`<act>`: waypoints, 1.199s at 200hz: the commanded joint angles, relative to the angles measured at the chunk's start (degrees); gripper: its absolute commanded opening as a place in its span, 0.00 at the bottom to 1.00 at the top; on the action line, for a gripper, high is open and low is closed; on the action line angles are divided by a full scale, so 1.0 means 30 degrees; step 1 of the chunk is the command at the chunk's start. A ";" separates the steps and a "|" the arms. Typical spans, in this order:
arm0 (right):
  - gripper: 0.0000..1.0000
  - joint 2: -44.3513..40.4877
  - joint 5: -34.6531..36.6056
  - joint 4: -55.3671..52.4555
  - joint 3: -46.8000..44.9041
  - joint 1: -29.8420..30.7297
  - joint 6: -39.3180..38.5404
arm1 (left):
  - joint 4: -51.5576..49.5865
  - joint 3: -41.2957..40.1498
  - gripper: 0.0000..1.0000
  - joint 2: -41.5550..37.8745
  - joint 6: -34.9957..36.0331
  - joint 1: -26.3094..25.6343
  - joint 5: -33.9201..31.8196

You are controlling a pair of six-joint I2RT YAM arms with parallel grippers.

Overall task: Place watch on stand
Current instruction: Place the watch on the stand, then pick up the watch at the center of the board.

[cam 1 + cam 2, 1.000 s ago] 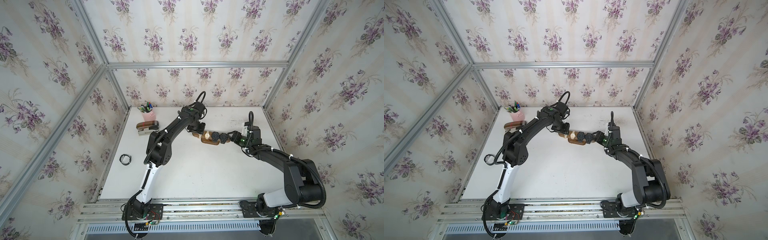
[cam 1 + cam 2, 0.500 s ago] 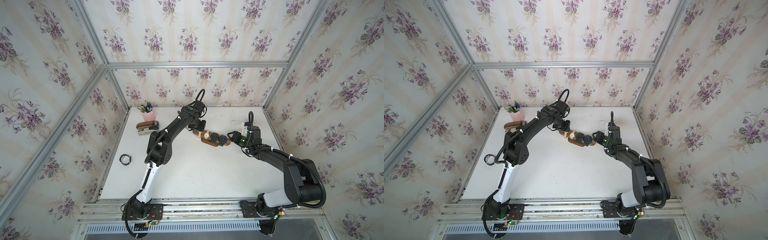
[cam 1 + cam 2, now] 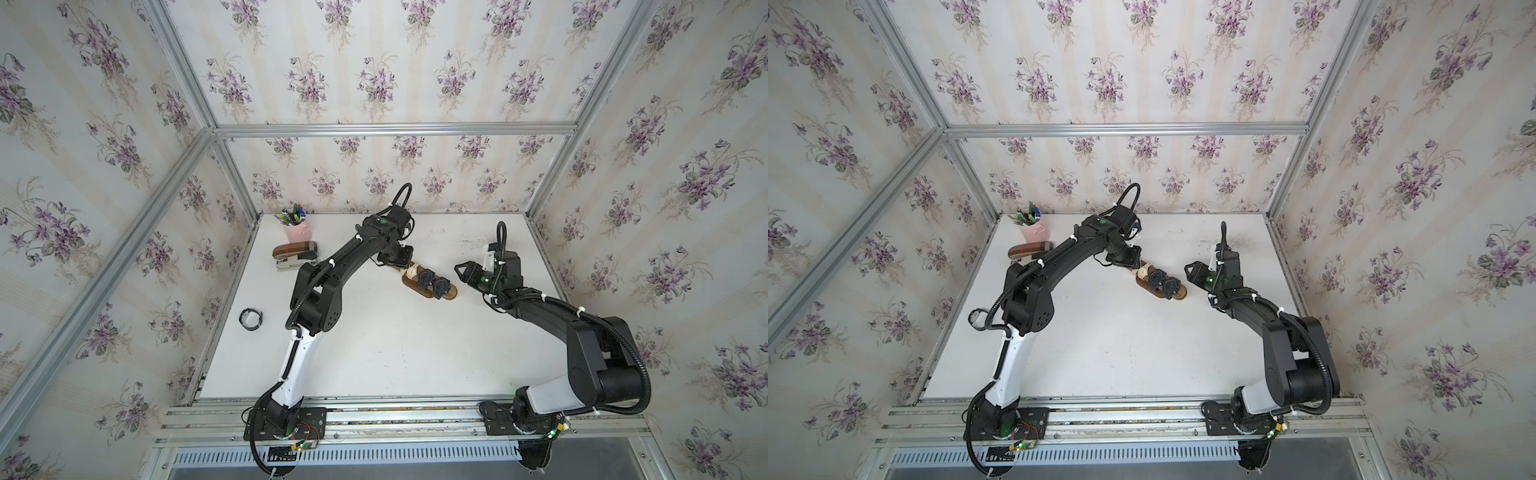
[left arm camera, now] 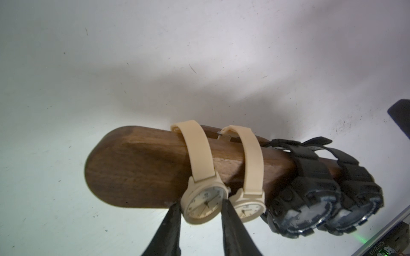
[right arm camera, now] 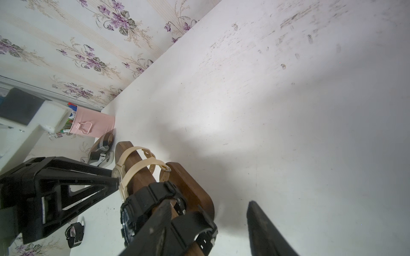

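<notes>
Ana: Where is the watch right now?

Ben: The end cream watch is looped round the stand, close to the bar's free rounded end. Next along are a second cream watch and then a pair of black watches. Its face hangs at the bar's side.

Ana: And the left hand?

Ben: The left hand has a finger on each side of that case, and both look to touch it, so it reads as a grasp on the watch. The right hand is part open, holds nothing, and hovers just off the black-watch end.

Ana: What makes this step go well?

Ben: Small moves, probably. The bar rides on a small foot, so a sideways tug on the case could tip the lot. It seems better to nudge the watch along the bar toward its neighbour, let the strap settle, then let go and back straight out. The right hand could steady the far end if needed.

Ana: And the surroundings?

Ben: The white bench is matte and scuffed dark toward the back. A pink pen cup and a brown-topped stapler sit in the far left corner, well apart from the stand. A loose black watch lies on the bench near its left edge. Violet-sprigged wallpaper covers the walls, held in an aluminium frame.
</notes>
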 commanded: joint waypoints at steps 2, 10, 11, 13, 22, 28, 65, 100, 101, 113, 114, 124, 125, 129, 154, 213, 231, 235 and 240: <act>0.58 -0.0221 -0.0026 -0.0056 0.0105 0.0020 -0.0230 | 0.0173 -0.0405 0.32 -0.0512 0.0289 -0.0002 0.0250; 0.58 -0.0313 -0.0094 -0.0203 0.0105 0.0053 -0.0229 | 0.0213 -0.0514 0.32 -0.0658 0.0305 -0.0009 0.0171; 0.58 -0.0332 -0.0091 -0.0245 0.0105 0.0065 -0.0230 | 0.0202 -0.0523 0.32 -0.0658 0.0312 -0.0009 0.0159; 0.59 -0.0361 -0.0088 -0.0276 0.0105 0.0090 -0.0209 | 0.0193 -0.0538 0.32 -0.0679 0.0310 -0.0009 0.0135; 0.59 -0.0539 -0.0060 -0.0516 0.0076 0.0164 -0.0259 | 0.0169 -0.0604 0.32 -0.0807 0.0336 -0.0008 0.0010; 0.60 -0.0684 0.0055 -0.0710 0.0038 0.0222 -0.0368 | 0.0161 -0.0671 0.32 -0.0912 0.0348 -0.0008 -0.0048; 0.66 -0.2028 0.0661 -0.2178 -0.0357 0.0598 -0.0783 | 0.1560 -0.3254 0.35 -0.3232 -0.0077 0.0028 -0.2076; 0.70 -0.4186 0.1680 -0.3842 -0.0651 0.1587 -0.1591 | 0.5071 -0.9798 0.47 -0.8536 -0.1063 0.0277 -0.4622; 0.70 -0.4246 0.1704 -0.3895 -0.0654 0.1638 -0.1614 | 0.5106 -0.9926 0.47 -0.8669 -0.1075 0.0280 -0.4713; 0.71 -0.4926 0.1955 -0.4447 -0.0683 0.2004 -0.1860 | 0.5542 -1.1902 0.50 -1.0431 -0.1398 0.0522 -0.5948; 0.71 -0.4968 0.1974 -0.4476 -0.0684 0.2052 -0.1881 | 0.5576 -1.2092 0.50 -1.0554 -0.1433 0.0549 -0.6079; 0.71 -0.5534 0.2157 -0.4727 -0.0743 0.2385 -0.2016 | 0.5860 -1.3740 0.53 -1.2080 -0.1812 0.0923 -0.6967; 0.71 -0.5580 0.2163 -0.4748 -0.0744 0.2404 -0.2046 | 0.5882 -1.3890 0.53 -1.2228 -0.1845 0.0969 -0.7043; 0.71 -0.5787 0.2210 -0.4830 -0.0772 0.2540 -0.2073 | 0.5968 -1.4562 0.54 -1.2828 -0.2050 0.1198 -0.7385; 0.71 -0.6800 0.2432 -0.4842 -0.1139 0.3319 -0.2185 | 0.6115 -1.8370 0.62 -1.6425 -0.3356 0.3010 -0.9406; 0.70 -0.6740 0.1532 -0.3823 -0.1668 0.3847 -0.1954 | 0.6733 -2.4232 0.68 -2.1440 -0.6639 1.0163 -1.0190; 0.70 -0.6766 0.1530 -0.3969 -0.1514 0.4054 -0.2167 | 0.7362 -2.5293 0.68 -2.1999 -0.7116 1.2265 -1.0059; 0.70 -0.6767 0.1568 -0.3983 -0.1470 0.4095 -0.2201 | 0.7485 -2.5414 0.68 -2.1950 -0.7171 1.2731 -0.9859; 0.70 -0.6768 0.1591 -0.4000 -0.1434 0.4168 -0.2202 | 0.7608 -2.5544 0.68 -2.1842 -0.7209 1.3345 -0.9413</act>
